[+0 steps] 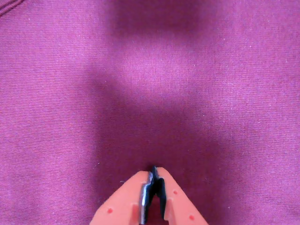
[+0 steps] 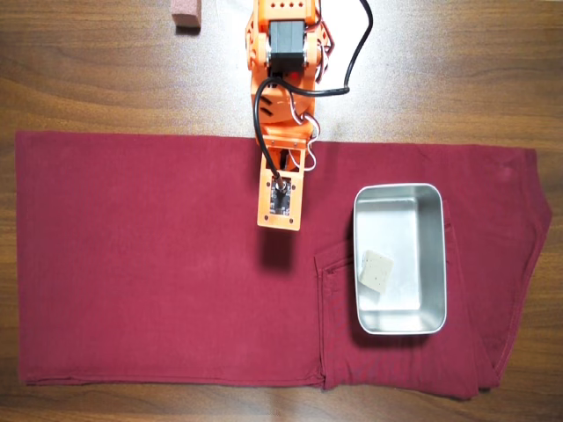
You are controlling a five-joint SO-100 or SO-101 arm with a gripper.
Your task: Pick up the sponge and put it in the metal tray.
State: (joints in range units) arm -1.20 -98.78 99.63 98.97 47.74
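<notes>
Sponge (image 2: pixel 377 269) lies inside the metal tray (image 2: pixel 435 264); my tool (image 1: pixel 153 169) is pinched empty, so I should retreat clear.

No readable text, labels, brands or numbers in either view.

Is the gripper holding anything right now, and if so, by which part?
Nothing is held. The gripper is shut and empty over bare cloth; the sponge already lies in the tray.
</notes>
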